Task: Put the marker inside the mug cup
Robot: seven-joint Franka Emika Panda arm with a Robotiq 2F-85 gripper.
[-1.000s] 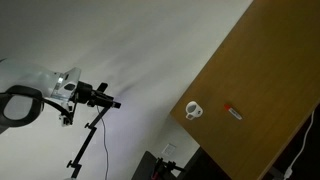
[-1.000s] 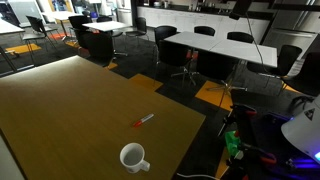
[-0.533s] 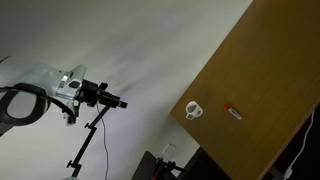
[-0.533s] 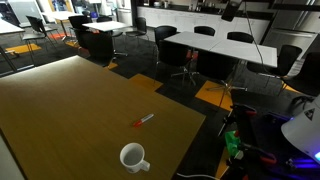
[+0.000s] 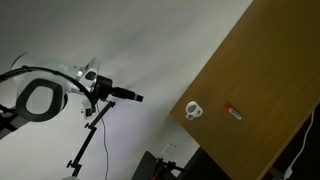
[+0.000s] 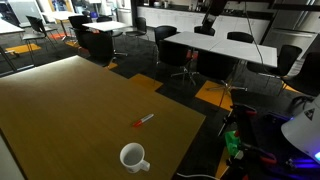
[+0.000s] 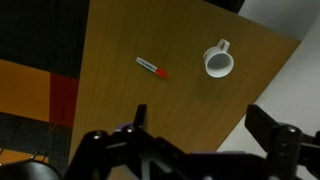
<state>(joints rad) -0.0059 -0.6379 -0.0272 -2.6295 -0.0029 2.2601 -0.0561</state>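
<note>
**A:** Marker (image 7: 152,68), where does it lie?

**B:** Flat on the wooden tabletop (image 7: 115,110), alone and touched by nothing. It is a slim stick, red and whitish, and in the wrist view its red end points toward the mug cup (image 7: 218,62). Both exterior views show it too (image 5: 232,112) (image 6: 144,121), near one edge of the tabletop (image 6: 60,100).

**A:** And the mug cup?

**B:** It stands upright with its mouth open, near the marker but clearly apart from it. In the wrist view its loop handle points toward the top of the picture. It shows as a small white shape in both exterior views (image 5: 194,110) (image 6: 132,157).

**A:** What about the gripper?

**B:** The gripper (image 7: 200,140) holds nothing. Its two dark fingers (image 7: 268,125) stand wide apart at the bottom of the wrist view, looking down on the tabletop from well away. In an exterior view the gripper (image 5: 128,97) hangs out in the air, far from the tabletop (image 5: 260,70), marker and mug cup.
</note>
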